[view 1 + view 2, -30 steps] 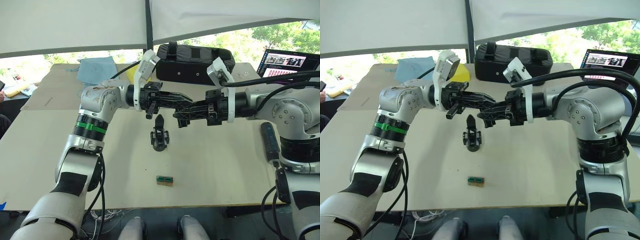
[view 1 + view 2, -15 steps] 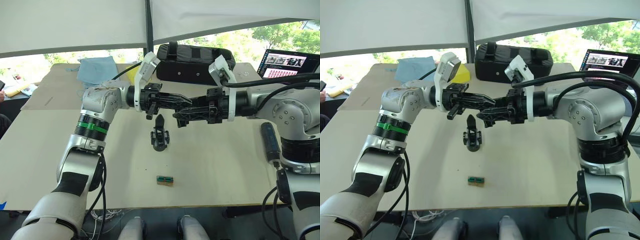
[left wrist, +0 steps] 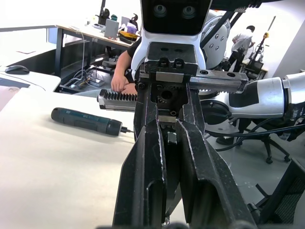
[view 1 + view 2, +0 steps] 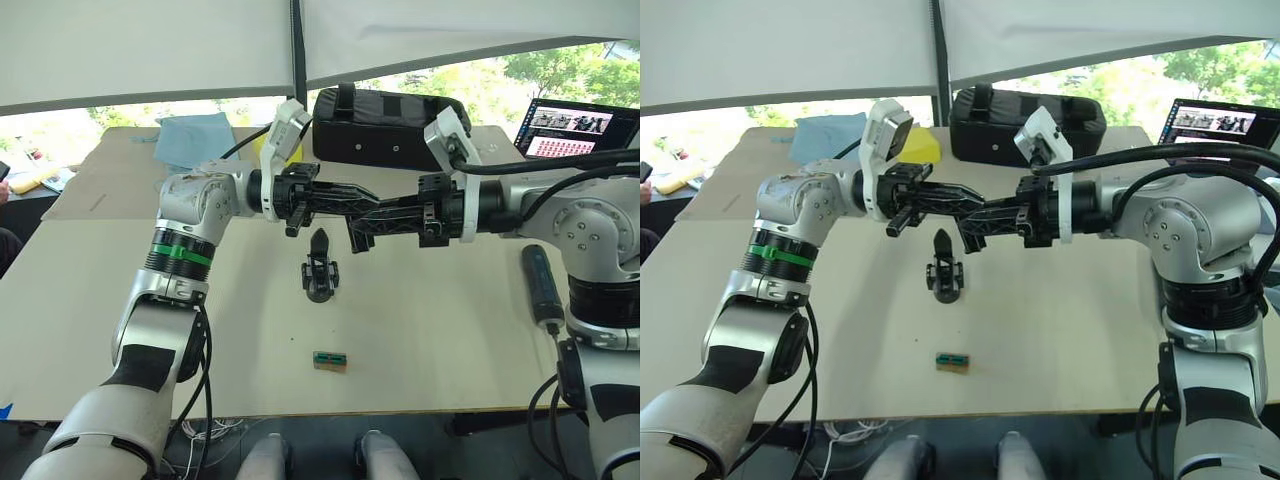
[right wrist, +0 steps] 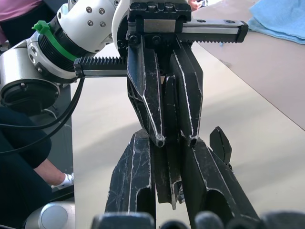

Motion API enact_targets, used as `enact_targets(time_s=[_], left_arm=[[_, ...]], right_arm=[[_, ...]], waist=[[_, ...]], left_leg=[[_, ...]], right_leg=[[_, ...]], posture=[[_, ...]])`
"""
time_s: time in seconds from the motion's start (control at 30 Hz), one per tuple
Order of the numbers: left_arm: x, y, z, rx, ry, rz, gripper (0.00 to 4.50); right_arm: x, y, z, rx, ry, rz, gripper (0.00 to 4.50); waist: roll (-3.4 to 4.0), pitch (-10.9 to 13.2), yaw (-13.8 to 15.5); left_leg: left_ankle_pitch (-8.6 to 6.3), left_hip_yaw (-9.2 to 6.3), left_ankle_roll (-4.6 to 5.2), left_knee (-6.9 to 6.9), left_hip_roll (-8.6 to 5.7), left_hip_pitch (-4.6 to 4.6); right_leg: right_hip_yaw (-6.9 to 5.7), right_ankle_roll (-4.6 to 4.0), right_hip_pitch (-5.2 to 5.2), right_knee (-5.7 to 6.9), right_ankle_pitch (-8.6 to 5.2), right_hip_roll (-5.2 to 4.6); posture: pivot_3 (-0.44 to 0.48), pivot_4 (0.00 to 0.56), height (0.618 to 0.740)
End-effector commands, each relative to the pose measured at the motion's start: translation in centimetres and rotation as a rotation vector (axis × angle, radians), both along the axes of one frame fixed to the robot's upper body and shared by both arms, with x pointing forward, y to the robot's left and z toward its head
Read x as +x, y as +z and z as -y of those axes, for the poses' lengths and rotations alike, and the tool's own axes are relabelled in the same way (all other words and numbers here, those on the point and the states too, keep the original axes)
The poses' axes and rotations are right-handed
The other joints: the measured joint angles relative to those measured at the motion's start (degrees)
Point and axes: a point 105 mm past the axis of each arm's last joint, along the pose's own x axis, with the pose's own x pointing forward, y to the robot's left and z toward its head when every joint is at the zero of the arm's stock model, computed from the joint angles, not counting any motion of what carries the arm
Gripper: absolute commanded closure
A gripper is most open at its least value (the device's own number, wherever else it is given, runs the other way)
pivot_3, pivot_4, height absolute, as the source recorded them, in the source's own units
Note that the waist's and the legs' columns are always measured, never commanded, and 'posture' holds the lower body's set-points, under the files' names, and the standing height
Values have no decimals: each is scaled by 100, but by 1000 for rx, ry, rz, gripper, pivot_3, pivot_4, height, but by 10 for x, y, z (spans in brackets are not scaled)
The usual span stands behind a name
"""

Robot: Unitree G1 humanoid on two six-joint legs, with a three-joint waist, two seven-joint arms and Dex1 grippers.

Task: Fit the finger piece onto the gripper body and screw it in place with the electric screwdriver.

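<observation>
The gripper body (image 4: 320,272) stands on the table, its black pointed finger upright. Right above it my two grippers meet tip to tip in the air. The left gripper (image 4: 374,204) and the right gripper (image 4: 356,224) overlap at the fingertips, both shut on the thin black finger piece (image 5: 169,157). That piece lies between the two pairs of fingers, pointed tip toward the right wrist. The electric screwdriver (image 4: 540,283) lies on the table under my right arm, well clear of both grippers, and the left wrist view has it too (image 3: 86,121).
A small green-topped block (image 4: 329,360) lies near the table's front edge. A large black case (image 4: 390,125) sits at the back, a laptop (image 4: 575,125) at the back right, a blue cloth (image 4: 195,138) at the back left. A person (image 3: 123,71) sits at the table's left side.
The two grippers have barely moved. The right gripper has risen slightly, and their fingertips still overlap.
</observation>
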Motion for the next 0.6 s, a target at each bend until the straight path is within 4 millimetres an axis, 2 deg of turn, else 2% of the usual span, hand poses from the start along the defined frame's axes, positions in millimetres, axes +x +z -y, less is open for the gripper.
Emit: enact_targets(time_s=[0.03, 0.3, 0.47, 0.6], left_arm=[[1, 8, 4, 2, 13, 36, 4500], [4, 5, 7, 25, 41, 37, 4500], [1, 12, 2, 3, 4, 44, 2111], [8, 11, -5, 8, 77, 110, 106]], right_arm=[[-1, 7, 0, -21, -11, 93, 4129], [-2, 8, -2, -4, -5, 90, 4129], [4, 12, -1, 8, -29, 151, 4153], [4, 9, -1, -6, -9, 212, 4156]], waist=[[0, 0, 0], [0, 0, 1], [0, 0, 0], [0, 0, 2]], left_leg=[[0, 0, 0, 0, 0, -1], [0, 0, 0, 1, 1, 0], [0, 0, 1, 3, 0, 0], [-1, 1, 1, 2, 0, -1]], right_leg=[[0, 0, 0, 0, 0, 0], [0, 0, 0, 0, 0, 0], [0, 0, 0, 2, 0, 0], [0, 1, 0, 0, 0, 1]], posture=[[0, 150, 740], [0, 150, 740], [0, 150, 740], [0, 150, 740]])
